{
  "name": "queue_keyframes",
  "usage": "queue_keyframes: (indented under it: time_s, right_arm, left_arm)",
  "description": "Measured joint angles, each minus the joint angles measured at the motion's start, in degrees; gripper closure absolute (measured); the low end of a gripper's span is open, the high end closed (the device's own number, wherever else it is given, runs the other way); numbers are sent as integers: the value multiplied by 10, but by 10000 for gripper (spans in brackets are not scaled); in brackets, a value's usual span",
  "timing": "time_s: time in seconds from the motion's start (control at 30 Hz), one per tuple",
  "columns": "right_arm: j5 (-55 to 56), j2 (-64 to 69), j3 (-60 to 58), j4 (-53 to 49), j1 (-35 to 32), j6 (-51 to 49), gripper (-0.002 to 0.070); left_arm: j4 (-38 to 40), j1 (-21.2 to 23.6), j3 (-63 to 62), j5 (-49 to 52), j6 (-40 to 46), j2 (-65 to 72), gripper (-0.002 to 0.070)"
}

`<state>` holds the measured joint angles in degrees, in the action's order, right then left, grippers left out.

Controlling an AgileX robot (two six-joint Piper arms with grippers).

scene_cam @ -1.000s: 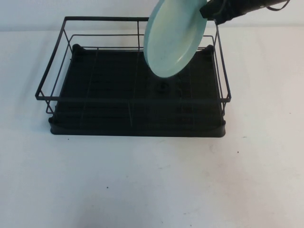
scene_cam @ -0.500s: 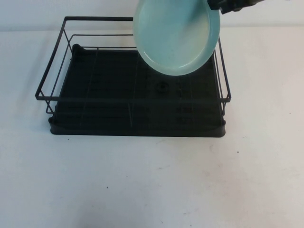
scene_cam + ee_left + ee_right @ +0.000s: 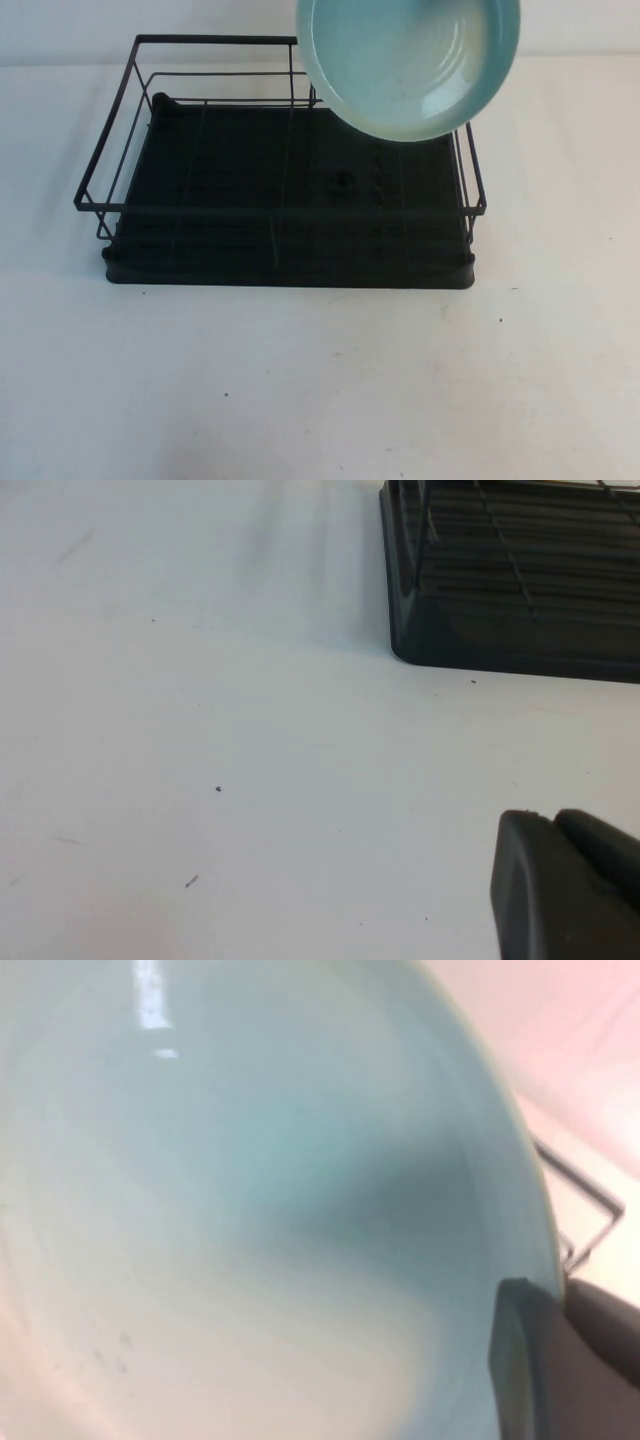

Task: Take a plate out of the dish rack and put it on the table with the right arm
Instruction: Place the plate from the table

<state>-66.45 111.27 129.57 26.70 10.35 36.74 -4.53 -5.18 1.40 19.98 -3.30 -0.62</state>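
Plate (image 3: 250, 1210) rim in right tool (image 3: 560, 1360).

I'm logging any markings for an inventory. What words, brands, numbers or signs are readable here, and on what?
None are readable: no text shows on the pale teal round plate held by the right gripper, the black wire dish rack, the white table, or the left gripper over the table.

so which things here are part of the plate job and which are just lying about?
In the job:
- plate, lifted above the rack's far right corner
- dish rack
- table
- right gripper, clamped on the plate's rim

Idle:
- left gripper, parked low over bare table near the rack's corner
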Motion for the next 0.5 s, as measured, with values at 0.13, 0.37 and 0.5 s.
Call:
queue_keyframes:
  time_s: [0.13, 0.37, 0.5]
  right_arm:
    - [-47, -27, 0, -17, 0, -26, 685]
    - [-60, -87, -1, -55, 0, -126, 685]
    - [-60, -133, -45, -59, 0, -164, 685]
  left_arm:
    - [0, 0, 0, 0, 0, 0, 679]
    - [0, 0, 0, 0, 0, 0, 679]
    - [0, 0, 0, 0, 0, 0, 679]
